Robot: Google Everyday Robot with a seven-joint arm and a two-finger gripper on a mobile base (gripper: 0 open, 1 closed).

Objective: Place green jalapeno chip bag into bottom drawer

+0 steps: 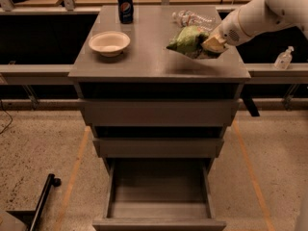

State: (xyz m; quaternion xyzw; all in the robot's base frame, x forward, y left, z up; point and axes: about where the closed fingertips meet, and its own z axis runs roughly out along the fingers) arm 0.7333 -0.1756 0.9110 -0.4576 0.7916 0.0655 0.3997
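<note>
The gripper [214,43] hovers over the right side of the cabinet top [144,64]. The bottom drawer [159,196], lowest of 3, stands pulled open. The green jalapeno chip bag [186,40] hangs pinched in its jaws, seemingly just off the top: grasped, but lowering and release remain.

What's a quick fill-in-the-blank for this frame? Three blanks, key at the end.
1. The gripper is shut on the green jalapeno chip bag, holding it lifted off the ____ of the cabinet.
2. The bottom drawer stands ____, with nothing visible inside.
3. The clear water bottle lies on its ____ beyond the bag.

Missing words: top; open; side.
</note>
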